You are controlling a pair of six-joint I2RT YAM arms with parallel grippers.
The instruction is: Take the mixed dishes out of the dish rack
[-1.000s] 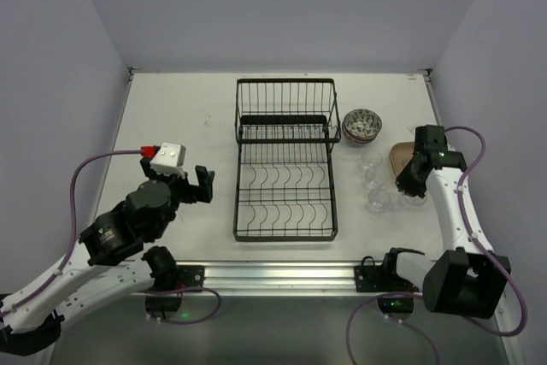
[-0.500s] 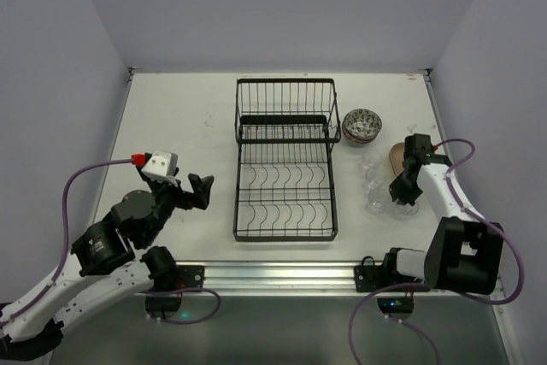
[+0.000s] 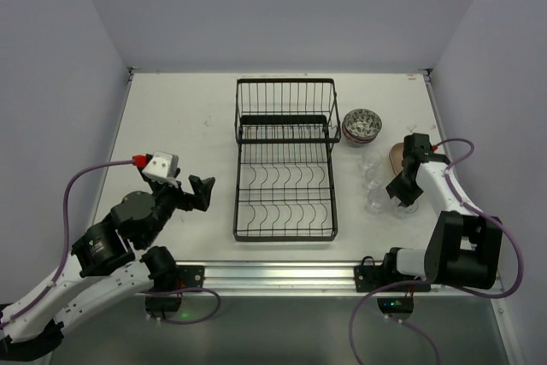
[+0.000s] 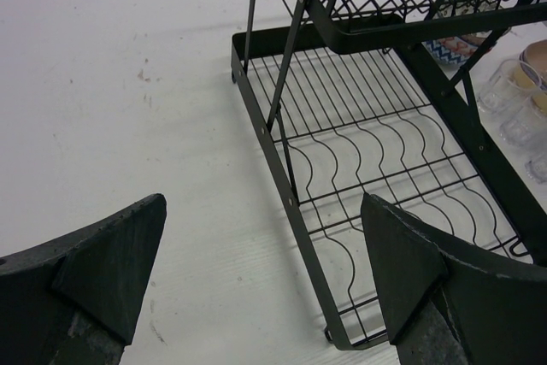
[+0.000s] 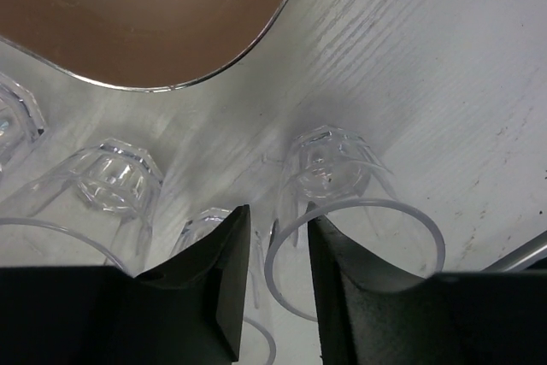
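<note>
The black wire dish rack [image 3: 286, 168] stands mid-table with nothing in it, and its left side fills the left wrist view [image 4: 376, 151]. To its right stand stacked patterned bowls [image 3: 362, 126], a tan plate [image 3: 398, 156] [image 5: 154, 14] and clear glass cups [image 3: 379, 200]. My right gripper [image 3: 402, 195] [image 5: 279, 221] hangs over the nearest cup [image 5: 329, 168]. Its jaws are parted astride the cup's rim, one finger inside and one outside, with a gap showing. That cup stands on the table. My left gripper [image 3: 202, 190] [image 4: 265, 254] is wide open left of the rack, holding nothing.
More glass cups [image 5: 115, 177] stand close beside the one under my right gripper. The table's right edge [image 3: 440, 126] runs just beyond the plate. Bare white tabletop [image 3: 179, 117] lies left of the rack.
My right arm came down and set the cup beside the others, then its jaws parted from the rim. My left arm barely moved.
</note>
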